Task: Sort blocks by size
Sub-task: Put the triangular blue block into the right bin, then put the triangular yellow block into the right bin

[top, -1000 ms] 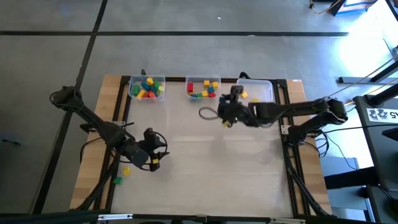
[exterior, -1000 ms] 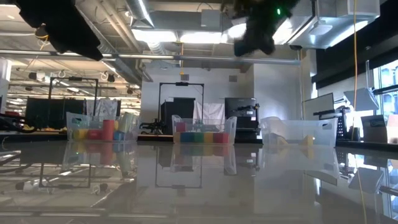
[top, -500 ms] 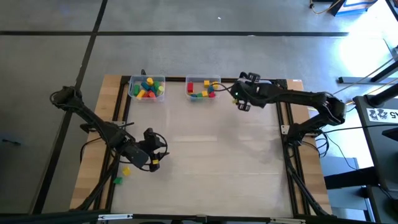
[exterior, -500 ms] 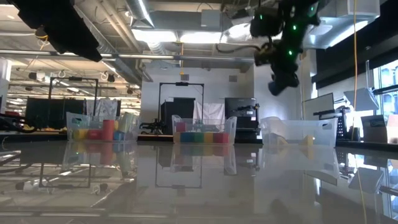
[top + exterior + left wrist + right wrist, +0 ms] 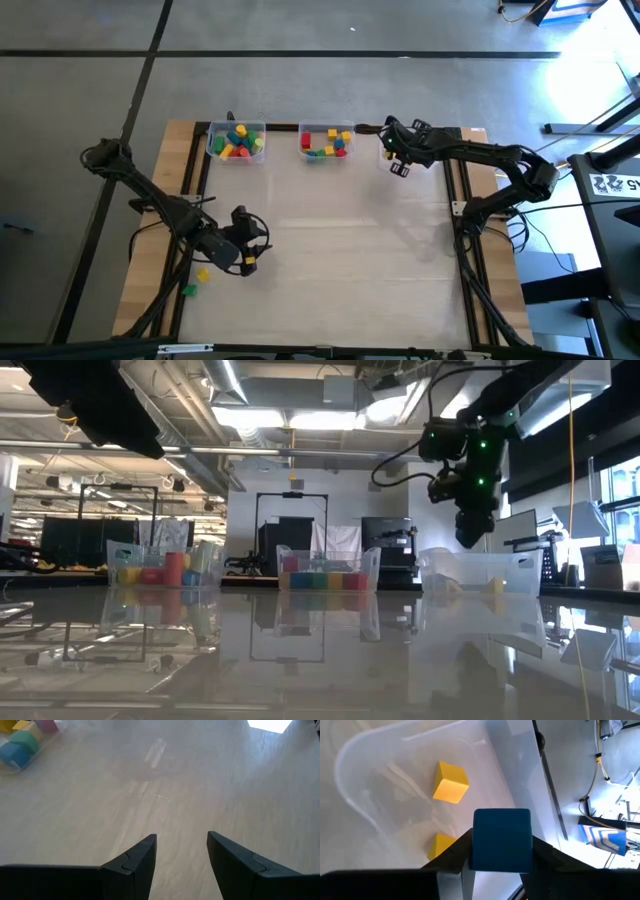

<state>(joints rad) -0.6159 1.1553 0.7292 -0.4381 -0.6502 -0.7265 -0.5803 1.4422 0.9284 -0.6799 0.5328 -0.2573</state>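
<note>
My right gripper (image 5: 393, 158) is shut on a blue cube (image 5: 501, 840) over the clear bin (image 5: 420, 146) at the far right of the table. Two yellow blocks (image 5: 451, 782) (image 5: 440, 845) lie on that bin's floor. In the low view the gripper (image 5: 470, 530) hangs just above the bin (image 5: 485, 572). The left bin (image 5: 237, 142) and the middle bin (image 5: 327, 142) hold several coloured blocks. My left gripper (image 5: 247, 256) (image 5: 181, 845) is open and empty, low over the table at its left side. My right gripper pinches the blue cube by two opposite side faces (image 5: 476, 851) between its two fingers. The cube is lifted clear, above the clear bin's inside.
A yellow block (image 5: 203, 273) and a green block (image 5: 188, 290) lie on the white table top at its near left. The three bins stand in a row along the far edge. Black frame rails (image 5: 455, 190) run along the table's sides.
My right gripper has carried the blue cube from beside the middle bin toward the table's far right, ending over the clear right bin. It has stayed shut on the cube.
</note>
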